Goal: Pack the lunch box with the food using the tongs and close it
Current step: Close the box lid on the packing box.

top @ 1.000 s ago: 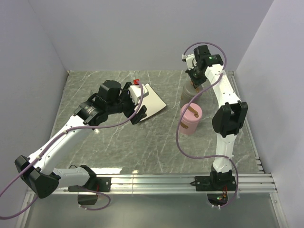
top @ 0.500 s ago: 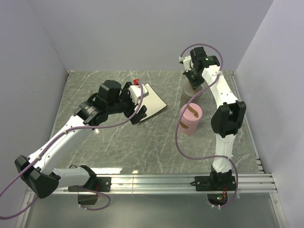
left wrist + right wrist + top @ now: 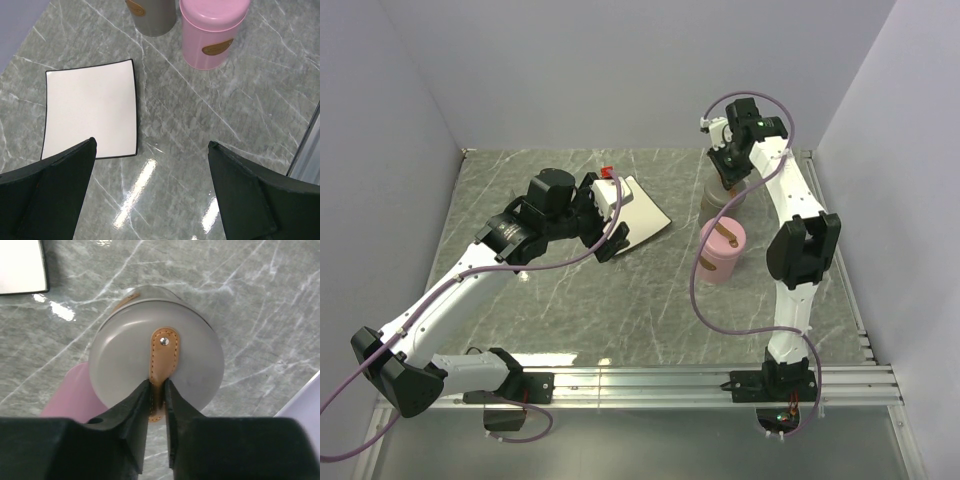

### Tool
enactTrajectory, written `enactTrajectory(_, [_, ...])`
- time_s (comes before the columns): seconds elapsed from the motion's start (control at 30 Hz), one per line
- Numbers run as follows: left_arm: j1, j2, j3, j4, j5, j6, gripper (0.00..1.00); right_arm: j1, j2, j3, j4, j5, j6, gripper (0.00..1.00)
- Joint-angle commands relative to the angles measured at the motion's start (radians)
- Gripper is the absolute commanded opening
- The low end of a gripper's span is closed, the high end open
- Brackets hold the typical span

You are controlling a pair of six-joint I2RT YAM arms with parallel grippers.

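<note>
Straddling the tan leather strap (image 3: 162, 347) on the lid of the grey lunch box (image 3: 120, 365) at the centre of the right wrist view, the right claw (image 3: 158, 385) has a finger close on each side; whether they pinch it I cannot tell. The left claw (image 3: 151, 144) hangs spread wide and holds nothing above the marbled surface (image 3: 225, 110). In its view the white plate (image 3: 90, 110) lies at the left and the pink canister (image 3: 212, 32) stands at the top.

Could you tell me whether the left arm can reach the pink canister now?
Probably yes: the left gripper hangs open, with only bare table between it and the pink canister. The right gripper is at the grey canister beside it, not over the pink one.
</note>
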Motion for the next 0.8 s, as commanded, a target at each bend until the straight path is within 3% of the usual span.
enactTrajectory(0.0, [0.004,-0.008,0.007,0.007,0.029,-0.024,0.99,-0.006,-0.018,-0.009,-0.048,-0.102,0.035,0.29])
enactTrajectory(0.27, [0.007,0.006,0.019,0.003,0.036,-0.034,0.99,-0.039,-0.078,0.063,-0.032,-0.16,0.079,0.59])
enactTrajectory(0.53, [0.029,0.014,0.033,-0.004,0.065,-0.047,0.99,-0.165,-0.194,0.045,-0.001,-0.369,0.108,0.74])
enactTrajectory(0.77, [0.072,0.017,0.062,-0.014,0.161,-0.072,0.99,-0.312,-0.31,-0.097,-0.081,-0.542,0.065,0.76])
